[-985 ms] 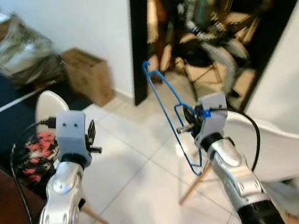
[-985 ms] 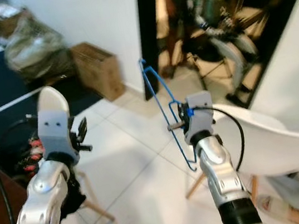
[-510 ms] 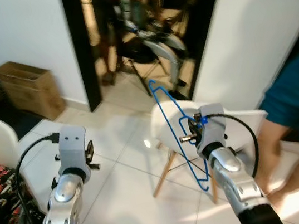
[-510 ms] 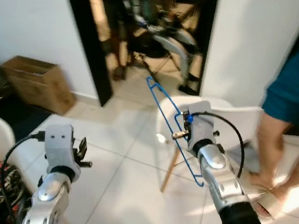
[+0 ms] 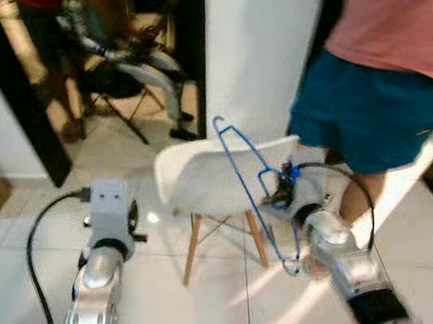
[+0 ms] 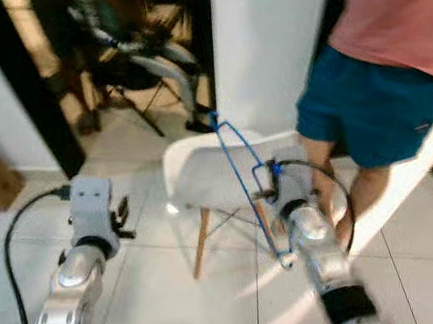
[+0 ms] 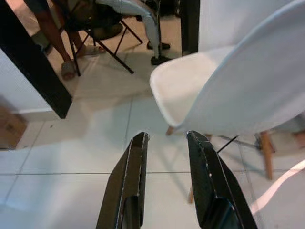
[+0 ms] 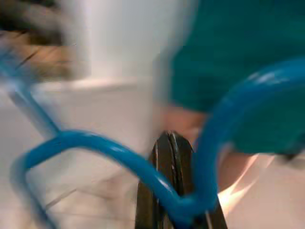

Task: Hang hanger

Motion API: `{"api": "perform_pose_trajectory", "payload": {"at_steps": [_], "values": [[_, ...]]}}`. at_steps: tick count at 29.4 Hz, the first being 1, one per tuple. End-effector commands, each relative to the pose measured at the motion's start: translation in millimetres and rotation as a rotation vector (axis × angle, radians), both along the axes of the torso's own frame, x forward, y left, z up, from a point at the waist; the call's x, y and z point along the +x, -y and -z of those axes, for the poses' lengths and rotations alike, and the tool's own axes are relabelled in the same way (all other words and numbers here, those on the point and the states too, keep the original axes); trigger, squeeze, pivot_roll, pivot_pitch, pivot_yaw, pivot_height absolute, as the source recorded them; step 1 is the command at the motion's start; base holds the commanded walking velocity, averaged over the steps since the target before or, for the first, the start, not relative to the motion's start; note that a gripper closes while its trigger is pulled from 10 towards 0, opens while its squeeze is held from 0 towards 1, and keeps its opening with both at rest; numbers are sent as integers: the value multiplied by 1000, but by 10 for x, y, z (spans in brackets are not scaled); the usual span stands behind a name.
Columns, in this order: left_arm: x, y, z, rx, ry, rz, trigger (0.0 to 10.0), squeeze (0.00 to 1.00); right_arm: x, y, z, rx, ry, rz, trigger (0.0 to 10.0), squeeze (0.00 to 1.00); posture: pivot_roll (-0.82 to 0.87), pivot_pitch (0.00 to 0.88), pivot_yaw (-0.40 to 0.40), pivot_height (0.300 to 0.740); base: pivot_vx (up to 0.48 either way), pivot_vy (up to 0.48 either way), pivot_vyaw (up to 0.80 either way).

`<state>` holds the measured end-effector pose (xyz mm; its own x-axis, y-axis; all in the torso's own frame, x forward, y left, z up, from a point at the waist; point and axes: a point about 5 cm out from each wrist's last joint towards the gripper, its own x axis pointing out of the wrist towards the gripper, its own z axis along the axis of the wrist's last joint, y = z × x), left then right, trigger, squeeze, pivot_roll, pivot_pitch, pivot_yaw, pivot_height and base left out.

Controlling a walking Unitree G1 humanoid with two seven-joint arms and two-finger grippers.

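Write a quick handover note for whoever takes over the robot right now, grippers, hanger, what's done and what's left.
Right gripper: shut on the blue hanger, held upright, hook at the top.
Left gripper: open, holding nothing, held out toward the white chair.
A person in blue shorts stands close by on the right.
Done: hanger picked up.
Left: find a rail and hang it; none visible yet.

No legible text, labels, brands, numbers or signs noted, surfaces inspected plain or too blurred to read

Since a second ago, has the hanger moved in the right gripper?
No. The hanger sits the same in the right gripper; the background shift is the camera turning.
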<state>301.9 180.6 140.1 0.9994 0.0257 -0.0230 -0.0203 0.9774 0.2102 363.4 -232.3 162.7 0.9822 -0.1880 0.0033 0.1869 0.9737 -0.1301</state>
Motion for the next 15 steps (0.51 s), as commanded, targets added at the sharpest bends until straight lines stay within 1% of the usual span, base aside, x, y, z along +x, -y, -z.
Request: {"api": "perform_pose_trajectory", "payload": {"at_steps": [1, 2, 3, 4, 5, 6, 7, 8, 10, 11, 12, 13, 14, 15], "values": [[14, -10, 0, 4, -7, 8, 10000, 0, -13, 258, -115, 36, 60, 108, 10000, 0, 5, 106, -53, 740, 0, 0, -800], [28, -20, -2, 7, -6, 9, 10000, 0, 18, 366, -282, 37, 109, 126, 10000, 0, -2, 110, -55, 740, 0, 0, -800], [28, -20, -2, 7, -6, 9, 10000, 0, 18, 366, -282, 37, 109, 126, 10000, 0, -2, 110, -55, 740, 0, 0, -800], [51, -18, -11, 10, 0, 10, 10000, 0, 28, 274, -371, 47, 165, 51, 10000, 0, -6, 100, -63, 740, 0, 0, -800], [51, -18, -11, 10, 0, 10, 10000, 0, 28, 274, -371, 47, 165, 51, 10000, 0, -6, 100, -63, 740, 0, 0, -800], [67, 7, -32, 10, 9, 9, 10000, 0, 16, 94, -265, 40, 147, -16, 10000, 0, 9, 100, -70, 740, 0, 0, -800], [67, 7, -32, 10, 9, 9, 10000, 0, 16, 94, -265, 40, 147, -16, 10000, 0, 9, 100, -70, 740, 0, 0, -800], [71, 19, -41, 10, 11, 9, 10000, 0, 17, 51, -259, 43, 155, -18, 10000, 0, 14, 108, -72, 740, 0, 0, -800], [71, 19, -41, 10, 11, 9, 10000, 0, 17, 51, -259, 43, 155, -18, 10000, 0, 14, 108, -72, 740, 0, 0, -800], [68, 27, -42, 14, 12, 11, 10000, 0, 37, 18, -353, 50, 198, -21, 10000, 0, 15, 112, -71, 740, 0, 0, -800], [60, 25, -36, 18, 10, 12, 10000, 0, 58, 1, -509, 58, 266, -19, 10000, 0, 7, 99, -71, 740, 0, 0, -800], [60, 25, -36, 18, 10, 12, 10000, 0, 58, 1, -509, 58, 266, -19, 10000, 0, 7, 99, -71, 740, 0, 0, -800], [56, 11, -31, 21, 9, 10, 10000, 0, 84, 6, -667, 57, 326, -8, 10000, 0, 9, 97, -74, 740, 0, 0, -800], [56, 11, -31, 21, 9, 10, 10000, 0, 84, 6, -667, 57, 326, -8, 10000, 0, 9, 97, -74, 740, 0, 0, -800]]}}
